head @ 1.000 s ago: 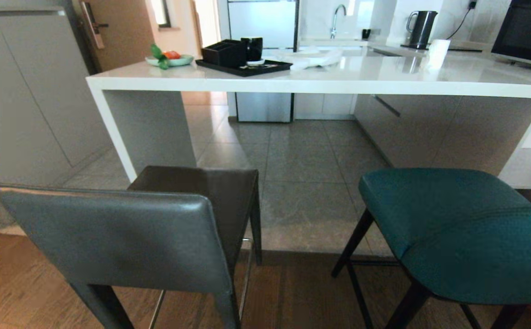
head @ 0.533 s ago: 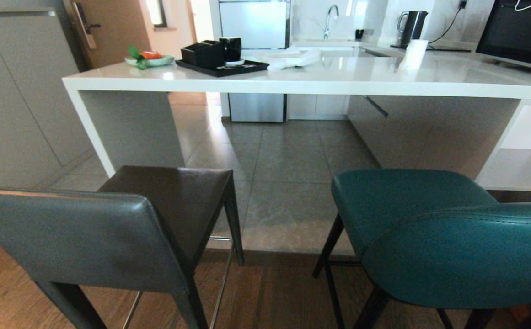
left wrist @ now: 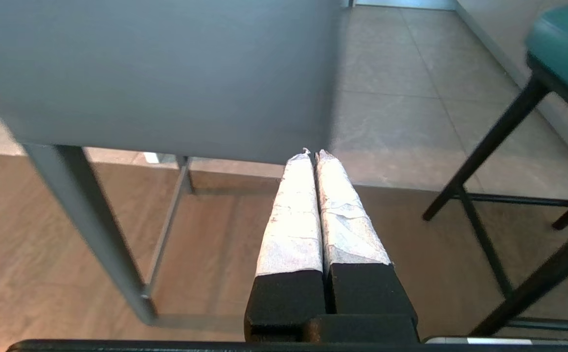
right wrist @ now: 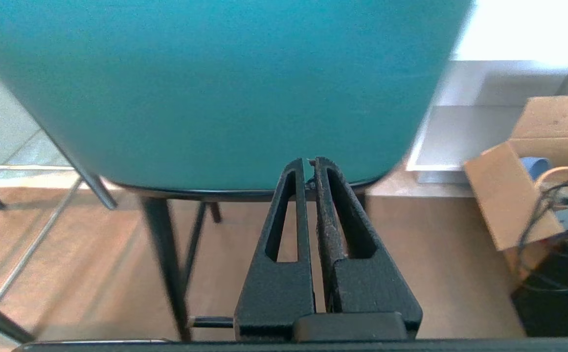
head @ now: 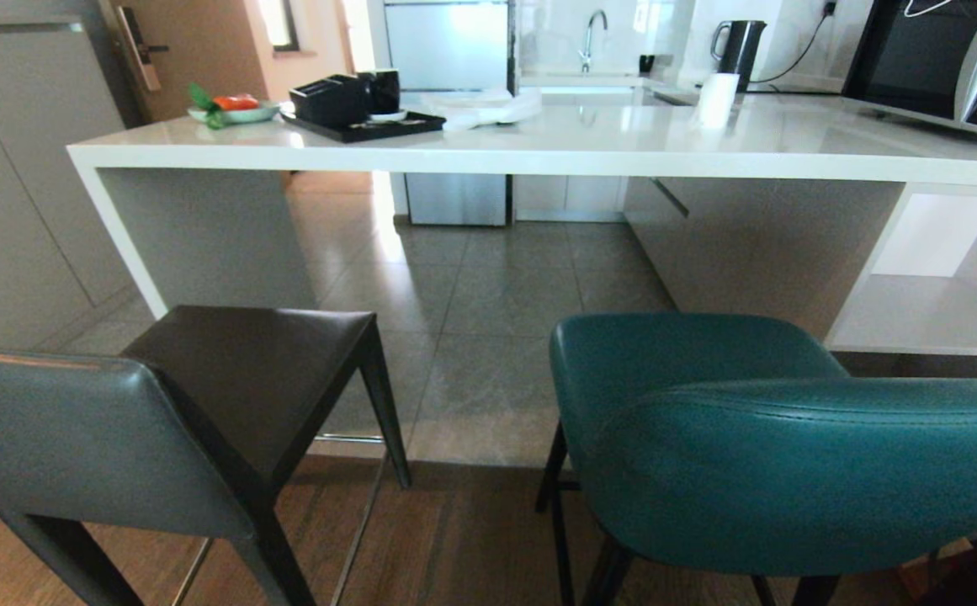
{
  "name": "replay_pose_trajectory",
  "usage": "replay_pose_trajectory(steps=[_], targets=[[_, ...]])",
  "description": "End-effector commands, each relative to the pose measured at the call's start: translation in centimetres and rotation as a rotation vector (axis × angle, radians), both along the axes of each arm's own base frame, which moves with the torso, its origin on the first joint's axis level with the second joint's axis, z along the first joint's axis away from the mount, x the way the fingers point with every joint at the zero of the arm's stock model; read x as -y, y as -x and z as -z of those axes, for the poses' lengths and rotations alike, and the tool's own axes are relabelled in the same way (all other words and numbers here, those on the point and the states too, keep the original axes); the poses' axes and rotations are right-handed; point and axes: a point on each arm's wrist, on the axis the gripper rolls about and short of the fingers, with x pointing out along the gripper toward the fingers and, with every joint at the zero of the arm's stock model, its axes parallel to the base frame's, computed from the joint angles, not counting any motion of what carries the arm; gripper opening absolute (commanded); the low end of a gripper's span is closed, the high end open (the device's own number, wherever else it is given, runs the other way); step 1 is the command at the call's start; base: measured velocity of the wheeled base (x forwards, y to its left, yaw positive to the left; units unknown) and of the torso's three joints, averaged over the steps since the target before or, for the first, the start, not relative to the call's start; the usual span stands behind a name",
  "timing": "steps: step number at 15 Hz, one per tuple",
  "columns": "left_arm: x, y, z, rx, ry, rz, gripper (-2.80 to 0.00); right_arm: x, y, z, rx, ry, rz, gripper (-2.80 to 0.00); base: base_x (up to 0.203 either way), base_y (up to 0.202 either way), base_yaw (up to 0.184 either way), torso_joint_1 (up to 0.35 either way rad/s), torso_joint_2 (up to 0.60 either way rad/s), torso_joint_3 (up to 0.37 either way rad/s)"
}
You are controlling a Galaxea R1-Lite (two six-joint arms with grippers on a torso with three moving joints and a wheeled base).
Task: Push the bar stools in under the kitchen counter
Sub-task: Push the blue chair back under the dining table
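2 stools, grey leather and teal rounded, face our glossy white worktop; left tool and right tool both pressed together, empty.

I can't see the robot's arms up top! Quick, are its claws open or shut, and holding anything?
Left claw: shut, holding nothing, tips at the grey stool back.
Right claw: shut, holding nothing, tips at the teal stool back.

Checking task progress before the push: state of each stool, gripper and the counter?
grey stool: upright, seat short of the counter edge, not pushed in.
teal stool: upright, also out from under.
kitchen counter: open space below, nothing tucked under.
left gripper: shut, empty, behind the grey stool's back.
right gripper: shut, empty, behind the teal stool's back.
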Motion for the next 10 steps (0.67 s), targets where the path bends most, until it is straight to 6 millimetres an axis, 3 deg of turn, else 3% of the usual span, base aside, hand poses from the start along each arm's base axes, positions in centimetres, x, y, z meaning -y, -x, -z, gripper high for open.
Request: replay_pose_trajectory(steps=[1,10], targets=[[0.00,-0.01,0.00,-0.002,0.000,0.000,-2.80,0.00,0.00,0.00,0.000,0.000,-0.001,-2.80,0.000,-0.193,0.001,0.002,0.00,0.002],[0.00,0.00,-0.01,0.001,0.000,0.001,-2.80,0.00,0.00,0.00,0.000,0.000,-0.001,-2.80,0.000,-0.196,0.002,0.002,0.00,0.001]])
